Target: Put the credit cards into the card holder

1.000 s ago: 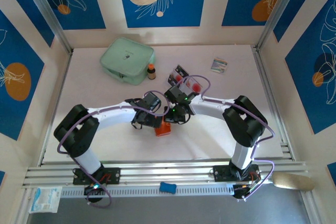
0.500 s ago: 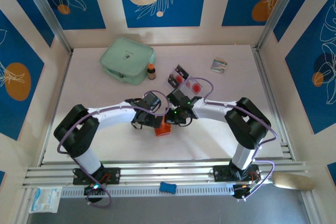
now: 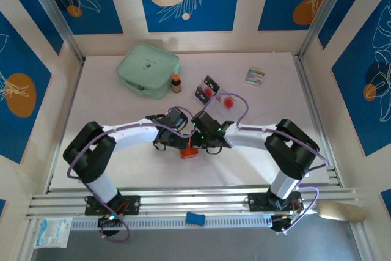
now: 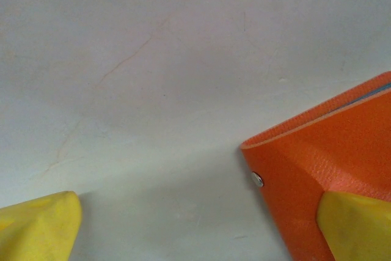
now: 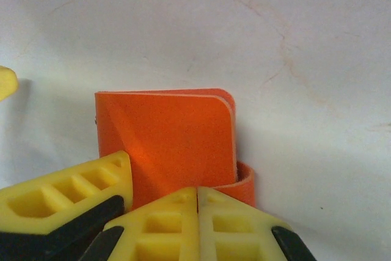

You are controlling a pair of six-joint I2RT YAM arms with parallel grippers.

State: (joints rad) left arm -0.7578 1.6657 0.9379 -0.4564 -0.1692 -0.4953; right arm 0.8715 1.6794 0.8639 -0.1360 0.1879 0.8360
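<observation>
Small orange-red textured card holder (image 5: 168,132) stands half-folded at middle of white table (image 3: 110,108), between both grippers. Fingers of right gripper (image 5: 197,212) pressed together, tips at holder's near edge. Jaws of left gripper (image 4: 195,227) spread wide, one yellow fingertip (image 4: 357,224) touching holder. Thin black and pale credit cards (image 3: 209,88) lie just behind. Both arms fold inward, elbows out; wrists hide most of holder from above.

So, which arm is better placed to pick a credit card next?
Probably right: the credit cards lie on its side, just beyond its shut right gripper; the open left gripper sits at the card holder.
</observation>
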